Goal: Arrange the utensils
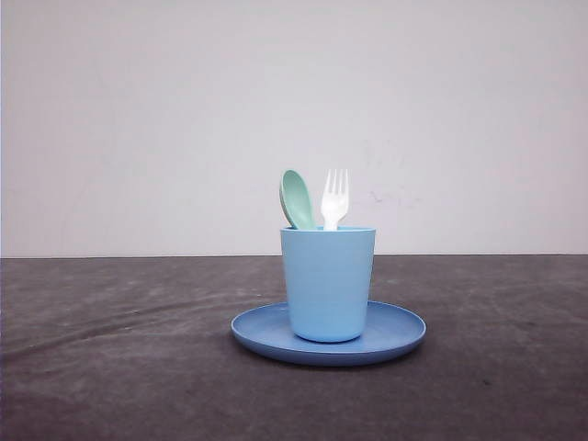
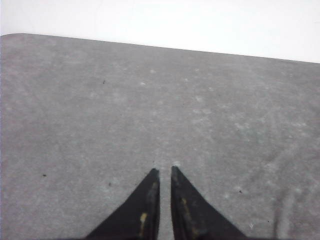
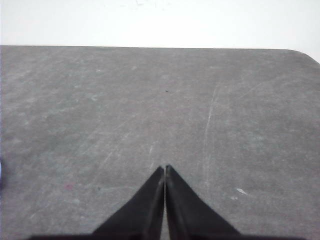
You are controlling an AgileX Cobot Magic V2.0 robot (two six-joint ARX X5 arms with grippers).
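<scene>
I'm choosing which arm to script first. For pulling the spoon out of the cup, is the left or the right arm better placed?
Left, marginally. The spoon stands on the left side of the cup, the fork on the right. Both the left gripper and right gripper sit nearly shut over bare table, so neither is visibly closer.

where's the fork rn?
Front view: the white fork stands tines-up in the light blue cup on the blue plate, mid-table, just right of the mint spoon.

One fork (image 1: pixel 334 198), one spoon (image 1: pixel 296 198), one cup (image 1: pixel 327 285), one plate (image 1: pixel 386 335), one bench (image 1: pixel 110 349), and two hands: left (image 2: pixel 165 171), right (image 3: pixel 164 169).
</scene>
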